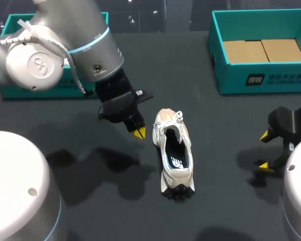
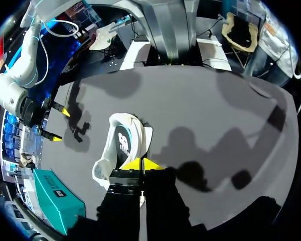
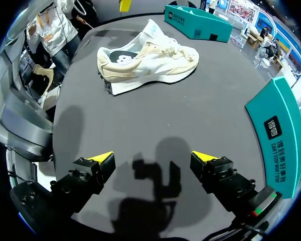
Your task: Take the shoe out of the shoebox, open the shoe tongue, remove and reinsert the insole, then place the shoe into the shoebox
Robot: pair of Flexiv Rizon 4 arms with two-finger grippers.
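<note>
A white and beige sneaker [image 1: 173, 150] stands upright on the dark table near the middle, heel toward the front, its dark insole showing. My left gripper [image 1: 139, 131] hangs shut just left of the shoe's laced front with nothing in it; in its wrist view the joined yellow tips [image 2: 140, 164] sit right at the sneaker's [image 2: 121, 148] edge. My right gripper [image 1: 264, 150] stands open low at the right, well apart from the shoe. In the right wrist view its fingers [image 3: 151, 156] are spread over bare table, with the sneaker [image 3: 145, 57] far ahead.
The open teal shoebox [image 1: 263, 80] with a cardboard floor stands at the back right, beside my right gripper [image 3: 278, 135]. A second teal box [image 1: 25, 92] sits at the back left behind my left arm. Bare table lies around the shoe.
</note>
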